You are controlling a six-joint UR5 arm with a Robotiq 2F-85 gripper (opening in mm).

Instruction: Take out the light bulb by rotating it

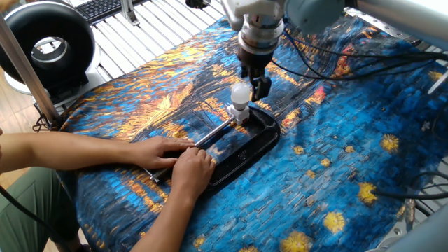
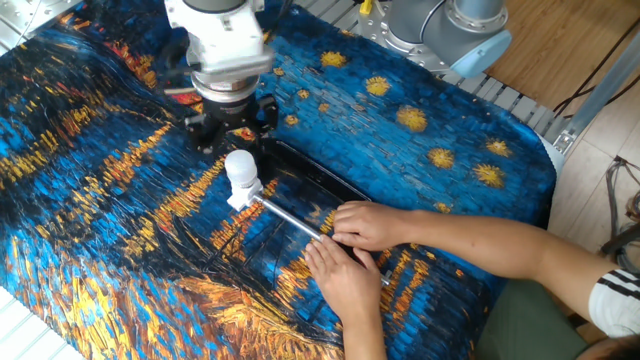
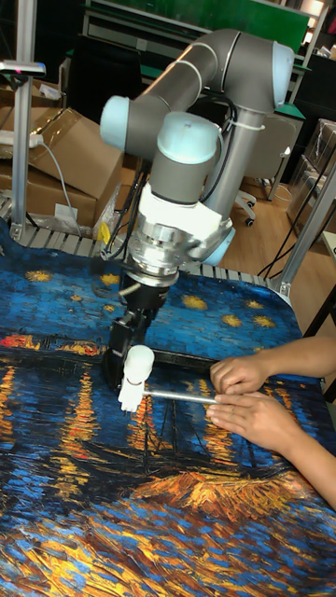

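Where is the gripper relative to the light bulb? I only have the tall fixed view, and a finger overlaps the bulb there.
Observer: In the other fixed view the gripper is off the light bulb, on its far side, not touching the globe.
Operator: Jaws open?
Observer: Yes, spread wider than the bulb.
Operator: Is the bulb out?
Observer: No. One fixed view shows it upright in the white socket on the silver metal rod, which a person's hands press down.

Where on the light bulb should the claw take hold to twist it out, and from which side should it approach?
Grip the round globe of the light bulb from straight above: it stands upright with the globe exposed, its neck sunk in the socket. The claw is off it.
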